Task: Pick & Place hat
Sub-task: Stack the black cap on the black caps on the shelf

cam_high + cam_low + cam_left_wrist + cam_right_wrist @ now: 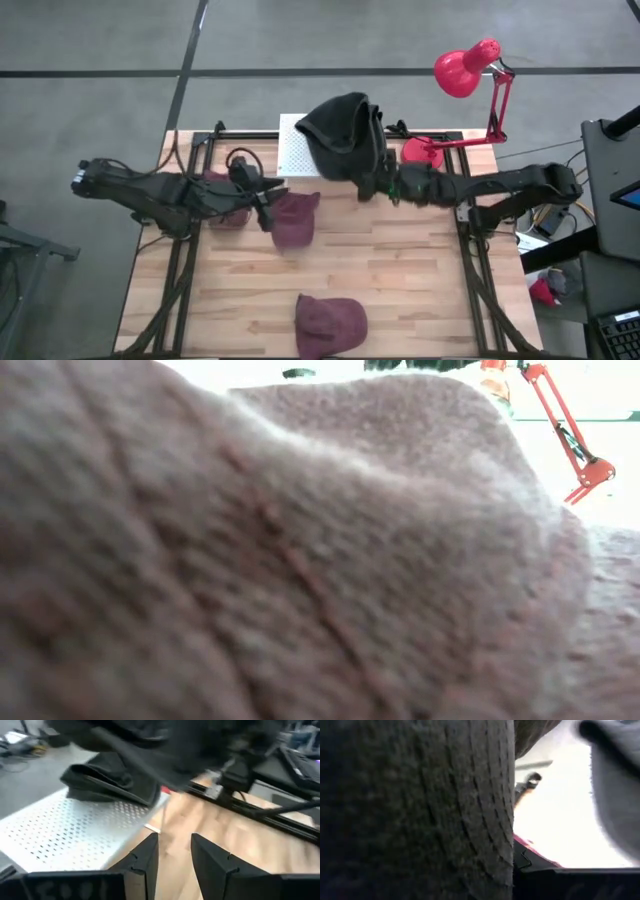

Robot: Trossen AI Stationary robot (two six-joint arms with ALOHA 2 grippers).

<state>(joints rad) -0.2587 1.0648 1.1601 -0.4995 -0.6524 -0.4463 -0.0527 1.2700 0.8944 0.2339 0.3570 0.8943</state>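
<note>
A dark hat (342, 128) hangs over the white perforated tray (292, 160) at the table's far edge. My right gripper (372, 182) is at its near right side, shut on it. In the right wrist view dark cloth (415, 810) fills the left of the picture. My left gripper (174, 851) is open and holds nothing. It hovers left of a maroon hat (295, 218) lying mid-table. A second maroon hat (330, 322) lies at the near edge and fills the low view (300, 560). More maroon cloth (226, 205) lies under the left arm. My right gripper holds the dark hat at its near right edge (362, 165), coming level from the table's right. The cloth itself hides the fingers, so the kind of hold does not show. The hat hangs above the white tray.
A red desk lamp (465, 70) stands at the far right corner, its base (422, 152) just beyond the right arm. Black frame rails (470, 260) run along both table sides. Bare wood (400, 270) lies between the two maroon hats and to the right.
</note>
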